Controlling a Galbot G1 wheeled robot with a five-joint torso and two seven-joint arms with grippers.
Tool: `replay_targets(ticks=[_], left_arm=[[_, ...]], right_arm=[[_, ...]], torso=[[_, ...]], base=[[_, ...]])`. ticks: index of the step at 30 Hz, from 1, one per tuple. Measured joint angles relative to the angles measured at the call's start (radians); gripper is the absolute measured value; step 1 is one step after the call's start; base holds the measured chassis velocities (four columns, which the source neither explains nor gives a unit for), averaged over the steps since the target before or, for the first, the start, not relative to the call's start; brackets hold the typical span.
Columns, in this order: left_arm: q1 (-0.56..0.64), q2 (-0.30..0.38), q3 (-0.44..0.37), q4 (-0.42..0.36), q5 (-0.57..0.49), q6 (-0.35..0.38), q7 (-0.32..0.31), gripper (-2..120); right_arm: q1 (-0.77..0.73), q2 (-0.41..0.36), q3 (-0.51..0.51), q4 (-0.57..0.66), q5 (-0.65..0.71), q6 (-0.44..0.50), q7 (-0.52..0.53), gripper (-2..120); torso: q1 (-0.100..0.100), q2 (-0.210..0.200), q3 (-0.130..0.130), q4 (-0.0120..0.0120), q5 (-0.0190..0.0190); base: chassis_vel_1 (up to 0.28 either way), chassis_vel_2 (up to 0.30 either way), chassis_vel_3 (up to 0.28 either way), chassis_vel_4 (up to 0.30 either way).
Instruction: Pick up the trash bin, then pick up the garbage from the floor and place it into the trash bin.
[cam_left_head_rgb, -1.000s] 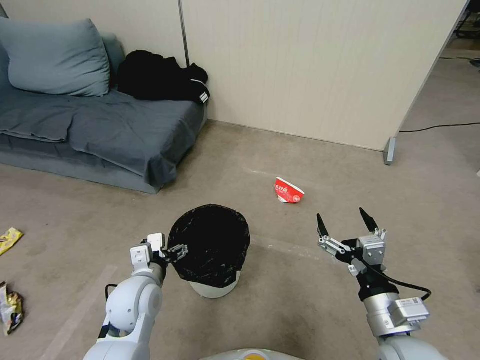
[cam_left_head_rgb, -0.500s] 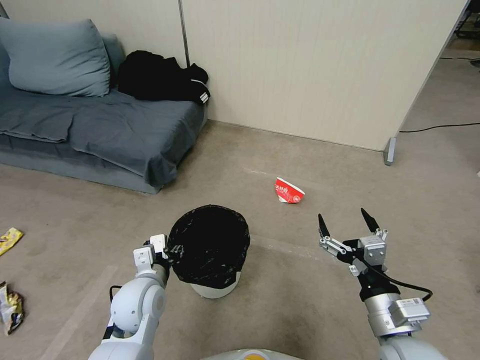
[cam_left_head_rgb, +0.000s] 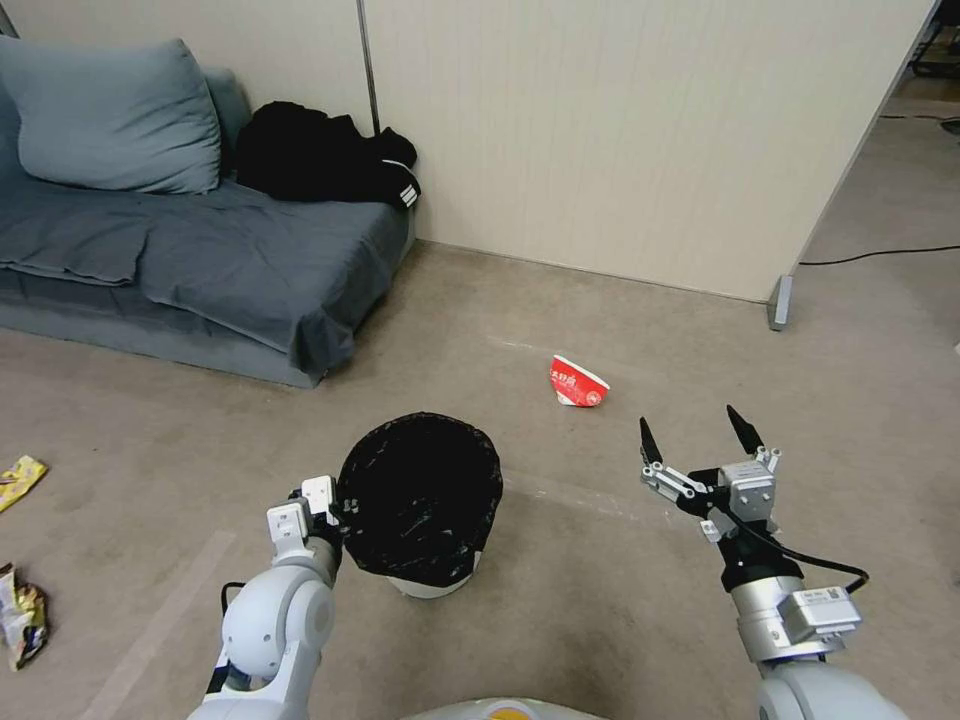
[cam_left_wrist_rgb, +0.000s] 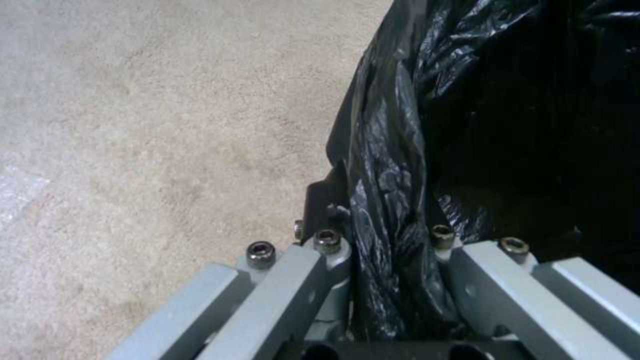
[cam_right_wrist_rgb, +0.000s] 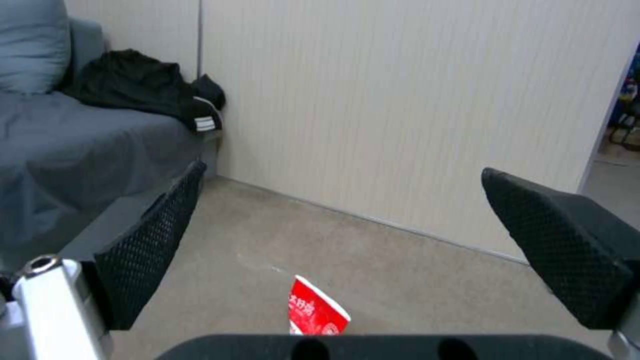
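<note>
Left gripper (cam_left_wrist_rgb: 393, 280) clamps the bag-lined near-left rim of the trash bin (cam_left_head_rgb: 420, 495), standing mid-floor; best lift straight up so the liner doesn't slip. Beyond it the red-and-white paper cup (cam_left_head_rgb: 577, 382) lies on the floor; right gripper (cam_left_head_rgb: 697, 440) hovers, spread wide

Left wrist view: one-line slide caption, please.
Left gripper clamps the black-bag-lined rim of the trash bin above the carpet.
</note>
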Motion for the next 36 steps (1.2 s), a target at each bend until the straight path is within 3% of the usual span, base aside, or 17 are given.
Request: replay_targets(ticks=[7,12,15,16,17,20,24,36], left_arm=[[0.021,-0.011,0.0,-0.028,-0.008,0.0,-0.015,3],[0.047,-0.018,-0.002,-0.092,0.013,-0.006,-0.023,3],[0.074,-0.019,-0.014,-0.185,0.042,-0.015,-0.026,3],[0.114,-0.017,-0.019,-0.289,0.073,-0.028,-0.023,3],[0.114,-0.017,-0.019,-0.289,0.073,-0.028,-0.023,3],[0.204,-0.012,-0.017,-0.42,0.147,-0.046,-0.005,3],[0.276,-0.016,-0.01,-0.49,0.21,-0.051,-0.006,3],[0.324,-0.027,0.021,-0.497,0.283,-0.076,0.02,3]], right_arm=[[0.007,-0.015,0.002,0.013,0.039,-0.008,0.005,100],[0.017,-0.012,-0.006,0.007,0.042,0.018,0.019,100],[0.029,-0.009,-0.013,-0.004,0.041,0.048,0.031,100],[0.029,-0.011,-0.013,-0.005,0.036,0.055,0.033,100],[0.029,-0.011,-0.013,-0.005,0.036,0.055,0.033,100],[0.025,-0.018,-0.014,-0.005,0.026,0.056,0.031,100],[0.02,-0.018,-0.027,-0.018,0.025,0.072,0.024,100],[-0.017,0.0,-0.028,-0.026,0.018,0.098,0.006,100]], torso=[[0.0,0.0,0.0,-0.0001,-0.0006],[0.0,0.0,0.0,-0.0003,-0.0012],[0.0,0.0,0.0,0.0001,-0.0006],[0.0,0.0,0.0,0.0,-0.0003],[0.0,0.0,0.0,0.0,-0.0003],[0.0,0.0,0.0,0.0,-0.0002],[0.0,0.0,0.0,0.0002,0.0002],[0.0,0.0,0.0,-0.0002,-0.0002]], base=[[0.0,0.0,0.0,0.0],[0.0,0.0,0.0,0.0],[0.0,0.0,0.0,0.0],[0.0,0.0,0.0,0.0],[0.0,0.0,0.0,0.0],[0.0,0.0,0.0,0.0],[0.0,0.0,0.0,0.0],[0.0,0.0,0.0,0.0]])
